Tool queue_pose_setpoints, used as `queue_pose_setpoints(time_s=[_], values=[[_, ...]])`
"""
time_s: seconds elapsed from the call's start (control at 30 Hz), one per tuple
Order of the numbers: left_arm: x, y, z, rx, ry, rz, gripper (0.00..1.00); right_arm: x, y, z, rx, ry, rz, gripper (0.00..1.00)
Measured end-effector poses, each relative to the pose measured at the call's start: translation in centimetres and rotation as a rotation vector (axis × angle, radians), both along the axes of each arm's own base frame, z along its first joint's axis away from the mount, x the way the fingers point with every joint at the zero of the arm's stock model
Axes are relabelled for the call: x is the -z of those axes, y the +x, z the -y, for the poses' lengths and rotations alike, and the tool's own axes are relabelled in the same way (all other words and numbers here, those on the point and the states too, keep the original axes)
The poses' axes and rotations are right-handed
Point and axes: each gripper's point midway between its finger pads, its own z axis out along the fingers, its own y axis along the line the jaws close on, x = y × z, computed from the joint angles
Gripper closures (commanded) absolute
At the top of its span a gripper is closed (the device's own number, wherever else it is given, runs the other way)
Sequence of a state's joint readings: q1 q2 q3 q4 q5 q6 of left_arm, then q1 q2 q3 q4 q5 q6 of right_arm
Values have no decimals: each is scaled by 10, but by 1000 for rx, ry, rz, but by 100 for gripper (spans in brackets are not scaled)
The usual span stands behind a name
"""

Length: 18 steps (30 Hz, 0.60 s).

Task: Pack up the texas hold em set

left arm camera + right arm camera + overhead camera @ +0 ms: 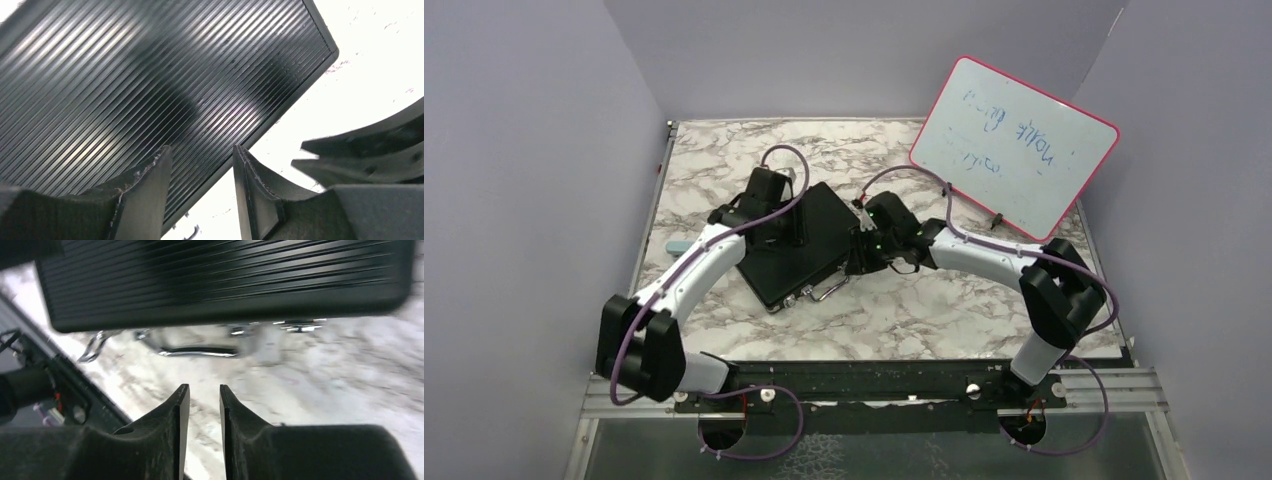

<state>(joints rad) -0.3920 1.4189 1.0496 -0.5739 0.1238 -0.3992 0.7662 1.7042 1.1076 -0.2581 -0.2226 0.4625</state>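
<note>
The texas hold em set shows as a closed black ribbed briefcase (pixel 809 250) lying flat and turned at an angle on the marble table, its silver handle (pixel 829 290) pointing toward the arms. My left gripper (pixel 202 150) hovers over the lid (pixel 150 75) near its right edge, open, with nothing between the fingers. My right gripper (pixel 204 387) is low beside the case's handle side (pixel 225 280), a short way from the handle (pixel 197 351). Its fingers are slightly parted and hold nothing. The case's contents are hidden.
A pink-framed whiteboard (pixel 1014 145) leans at the back right. A small light-blue object (pixel 676 243) lies at the table's left edge beside my left arm. Grey walls close in the left, back and right sides. A black rail (pixel 874 375) runs along the near edge.
</note>
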Motion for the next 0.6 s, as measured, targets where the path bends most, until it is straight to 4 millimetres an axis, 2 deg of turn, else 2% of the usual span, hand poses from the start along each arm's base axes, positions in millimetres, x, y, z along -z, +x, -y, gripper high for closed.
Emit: queue_pose_setpoints(time_s=[0.1, 0.23, 0.4, 0.6], values=[[-22, -5, -20, -91, -13, 66, 52, -7, -28, -26, -94, 28, 8, 63], [-33, -15, -46, -195, -21, 98, 60, -20, -58, -59, -197, 79, 10, 69], [-14, -33, -65, -264, -6, 34, 67, -36, -68, -100, -257, 151, 21, 70], [16, -54, -68, -286, 15, -91, 80, -26, -71, -127, -285, 152, 12, 70]])
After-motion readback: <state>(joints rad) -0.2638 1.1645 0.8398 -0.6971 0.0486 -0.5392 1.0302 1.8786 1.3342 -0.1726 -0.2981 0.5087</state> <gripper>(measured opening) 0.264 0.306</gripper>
